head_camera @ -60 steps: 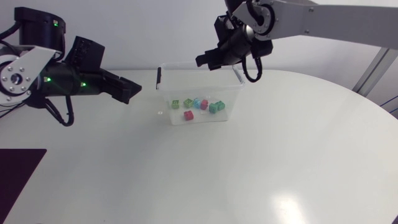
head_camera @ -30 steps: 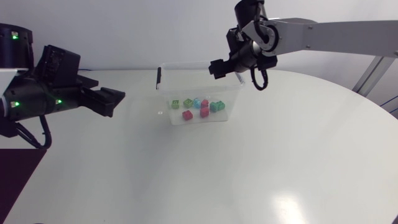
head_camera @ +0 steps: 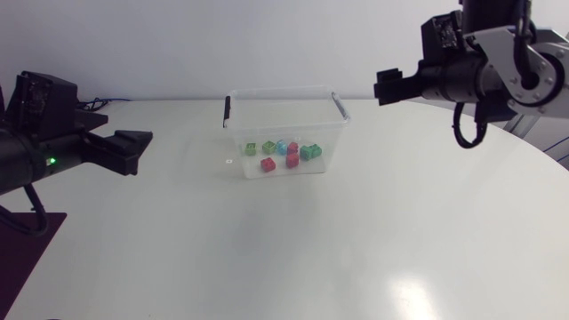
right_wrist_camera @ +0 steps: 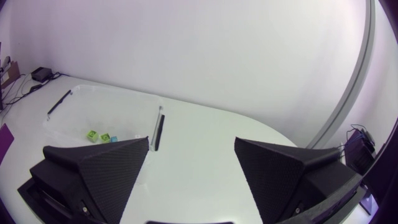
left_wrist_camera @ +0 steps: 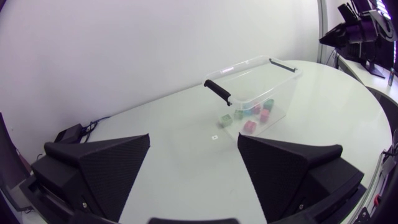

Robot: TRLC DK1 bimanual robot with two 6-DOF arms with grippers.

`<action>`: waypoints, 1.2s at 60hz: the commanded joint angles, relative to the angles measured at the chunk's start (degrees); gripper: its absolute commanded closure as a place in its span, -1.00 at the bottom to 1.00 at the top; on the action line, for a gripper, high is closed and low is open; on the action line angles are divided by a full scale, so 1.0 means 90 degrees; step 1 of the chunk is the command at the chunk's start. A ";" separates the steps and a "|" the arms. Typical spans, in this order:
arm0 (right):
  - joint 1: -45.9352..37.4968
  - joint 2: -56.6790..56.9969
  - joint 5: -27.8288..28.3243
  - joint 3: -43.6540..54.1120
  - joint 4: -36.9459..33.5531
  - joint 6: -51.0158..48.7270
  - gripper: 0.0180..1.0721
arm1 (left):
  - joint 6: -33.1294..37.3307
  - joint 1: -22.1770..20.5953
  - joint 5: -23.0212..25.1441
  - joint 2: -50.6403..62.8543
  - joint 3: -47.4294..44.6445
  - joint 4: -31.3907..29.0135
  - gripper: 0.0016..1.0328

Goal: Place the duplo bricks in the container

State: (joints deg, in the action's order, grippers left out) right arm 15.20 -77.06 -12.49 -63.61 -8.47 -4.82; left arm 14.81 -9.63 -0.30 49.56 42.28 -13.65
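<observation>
A clear plastic container [head_camera: 284, 116] with black handles stands at the back middle of the table. Several duplo bricks lie inside it: green [head_camera: 252, 148], red [head_camera: 268, 164], blue [head_camera: 282, 148] and teal [head_camera: 308, 152]. In the left wrist view the container [left_wrist_camera: 255, 84] and its bricks [left_wrist_camera: 250, 127] lie well ahead of my left gripper [left_wrist_camera: 193, 158], which is open and empty. In the head view my left gripper [head_camera: 133, 151] is left of the container. My right gripper [head_camera: 385, 87] is to the container's right, open and empty. In the right wrist view the container [right_wrist_camera: 106, 112] is ahead of my right gripper [right_wrist_camera: 191, 165].
A dark mat [head_camera: 22, 249] lies at the table's front left edge. A small mark [head_camera: 228, 161] sits on the tabletop just left of the container.
My right gripper has opened and drawn back to the right, away from over the container. My left arm has pulled back to the left. One more brick now lies in the container.
</observation>
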 commanded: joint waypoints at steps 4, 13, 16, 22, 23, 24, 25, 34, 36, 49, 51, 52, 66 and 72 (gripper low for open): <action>-0.0273 0.0710 -0.0126 0.0672 0.0170 -0.0226 -0.90 | 0.0103 0.0093 -0.0133 -0.0507 -0.0264 0.0091 -0.91; -0.0546 0.1570 -0.0126 0.1307 0.0189 -0.0295 -0.90 | 0.0200 0.0474 -0.0133 -0.0946 -0.0450 0.0276 -0.91; -0.0634 0.1814 -0.0126 0.1492 0.0199 -0.0295 -0.90 | 0.0298 0.0572 -0.0133 -0.1093 -0.0557 0.0355 -0.91; -0.0771 0.2283 -0.0126 0.1853 0.0199 -0.0324 -0.90 | 0.0366 0.0660 -0.0133 -0.1347 -0.0733 0.0384 -0.91; -0.0791 0.2400 -0.0126 0.1951 0.0199 -0.0343 -0.90 | 0.0376 0.0660 -0.0133 -0.1425 -0.0792 0.0423 -0.91; -0.0810 0.2468 -0.0126 0.2000 0.0199 -0.0353 -0.90 | 0.0386 0.0660 -0.0133 -0.1493 -0.0841 0.0442 -0.91; -0.0830 0.2546 -0.0126 0.2068 0.0199 -0.0353 -0.90 | 0.0386 0.0669 -0.0133 -0.1542 -0.0889 0.0462 -0.91; -0.0996 0.3425 -0.0126 0.2732 0.0199 -0.0402 -0.90 | 0.0425 0.0718 -0.0133 -0.2186 -0.1368 0.0687 -0.91; -0.1025 0.3660 -0.0126 0.2898 0.0199 -0.0422 -0.90 | 0.0454 0.0757 -0.0133 -0.2313 -0.1495 0.0755 -0.91; -0.1142 0.4880 -0.0126 0.3699 0.0131 -0.0568 -0.90 | 0.0503 0.0923 -0.0123 -0.3026 -0.2032 0.1077 -0.91; -0.1152 0.5105 -0.0126 0.3846 0.0111 -0.0578 -0.90 | 0.0523 0.0943 -0.0133 -0.3124 -0.2100 0.1126 -0.91; -0.1152 0.5202 -0.0126 0.3904 0.0101 -0.0578 -0.90 | 0.0542 0.0953 -0.0133 -0.3222 -0.2169 0.1165 -0.91; -0.1273 0.6071 0.0192 0.4677 0.0262 -0.0344 -0.90 | 0.0098 0.0977 -0.0091 -0.3779 -0.2754 0.1270 -0.91; -0.1328 0.6405 0.0353 0.4998 0.0353 -0.0226 -0.90 | -0.0136 0.0990 -0.0074 -0.4011 -0.3015 0.1303 -0.91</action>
State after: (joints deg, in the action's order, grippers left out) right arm 3.92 -21.61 -10.24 -21.50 -7.01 -8.67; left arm 16.14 -1.19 -1.39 15.09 17.61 -2.90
